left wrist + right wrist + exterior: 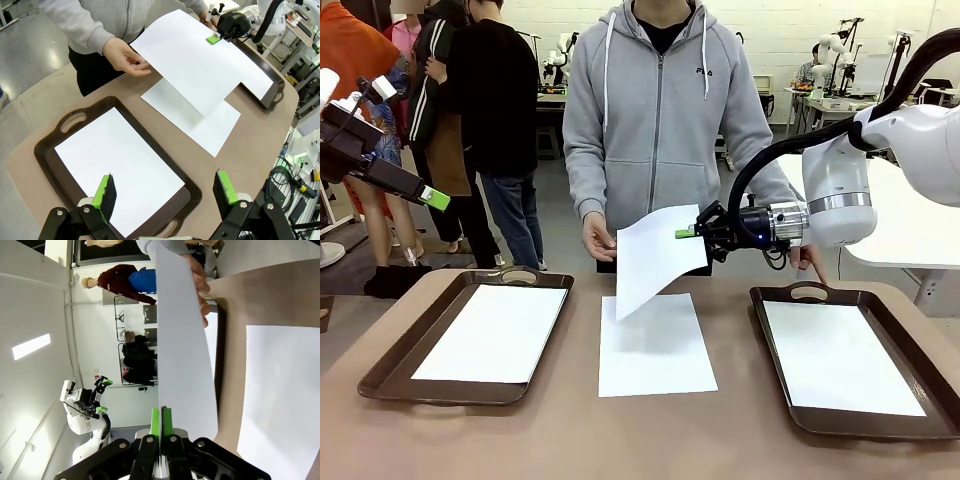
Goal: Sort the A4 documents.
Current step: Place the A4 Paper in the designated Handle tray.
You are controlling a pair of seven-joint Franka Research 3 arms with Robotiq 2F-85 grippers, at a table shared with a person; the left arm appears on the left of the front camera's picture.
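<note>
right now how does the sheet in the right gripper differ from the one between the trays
The held sheet hangs tilted in the air; the middle sheet lies flat on the table. The held sheet is pinched at one edge by the right gripper, the person's hand open beside the opposite edge; nothing touches the middle sheet. Both are blank white, alike in size.

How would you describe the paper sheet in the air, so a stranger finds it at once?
Look at the brown table, between the two dark brown trays. Above the flat white sheet there, a thin white A4 sheet hangs tilted. Only this one rests on nothing: the robot's right hand holds it, a person's open hand beside it.
</note>
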